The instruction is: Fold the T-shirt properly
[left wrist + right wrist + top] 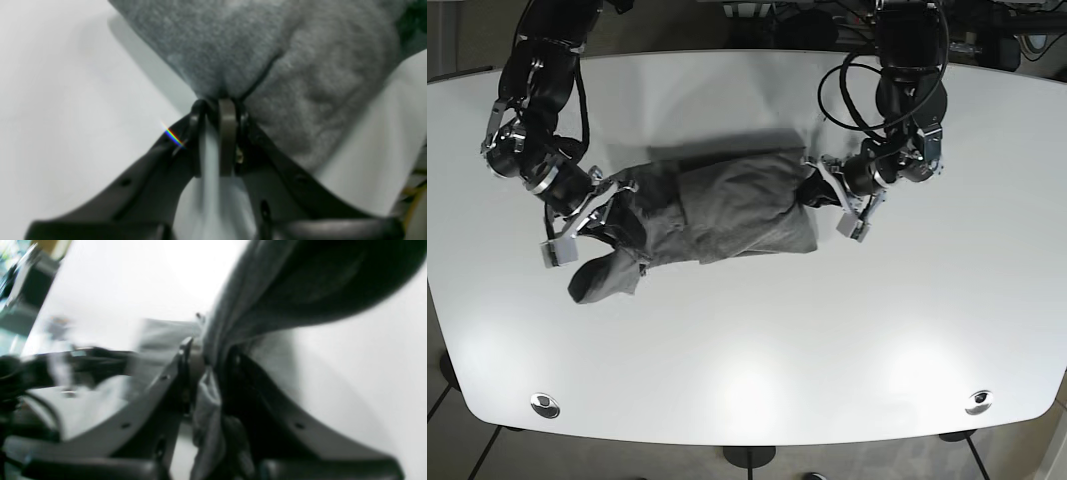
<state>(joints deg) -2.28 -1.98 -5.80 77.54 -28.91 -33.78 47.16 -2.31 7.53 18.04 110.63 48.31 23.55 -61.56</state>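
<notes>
A grey T-shirt [717, 208] lies bunched across the middle of the white table [747, 350], stretched between both arms. My left gripper [815, 192], on the base view's right, is shut on the shirt's right edge; the left wrist view shows the cloth [267, 60] pinched at its tips [222, 103]. My right gripper [612, 205], on the base view's left, is shut on the shirt's left part; the right wrist view shows cloth [267, 290] drawn through its tips [208, 355]. A sleeve [602, 278] hangs out at lower left.
Both arms reach in from the table's far edge. Two round metal fittings [544, 405] [977, 401] sit near the front corners. Table legs and floor show below the front edge.
</notes>
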